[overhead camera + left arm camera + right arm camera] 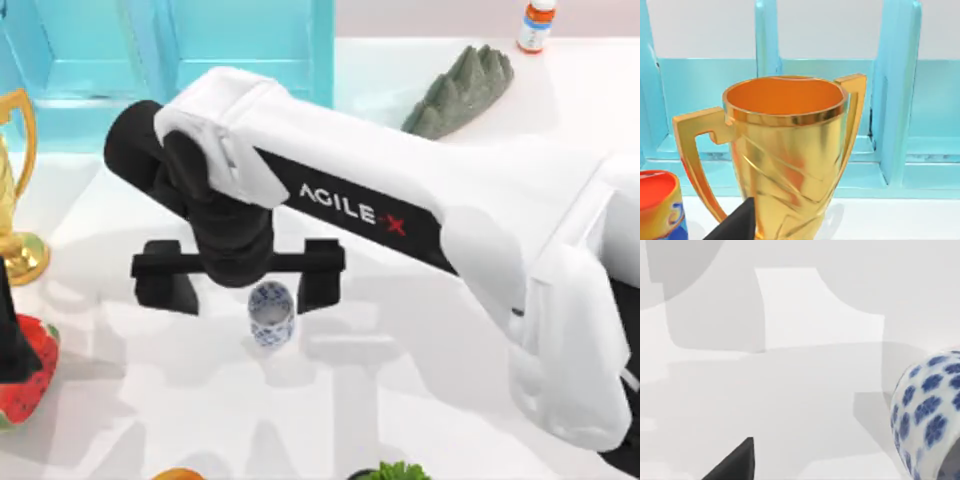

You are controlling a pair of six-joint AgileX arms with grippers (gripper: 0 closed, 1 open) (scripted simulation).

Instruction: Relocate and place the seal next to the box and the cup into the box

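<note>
One cup (270, 313), small, handleless, of glazed white porcelain with blue floral dabs, is seen upright on the white tabletop (400, 400). The right end effector (238, 285) is held directly above and just behind the cup, fingers spread wide, nothing gripped. The cup is judged light, rigid, slippery and breakable; a hold across its round wall below the rim is advised. The left end effector's state cannot be told; a gold trophy (790, 150) is faced.

cup (271, 313) below, bare table (420, 400) around (trophy (15, 190) far)
</note>
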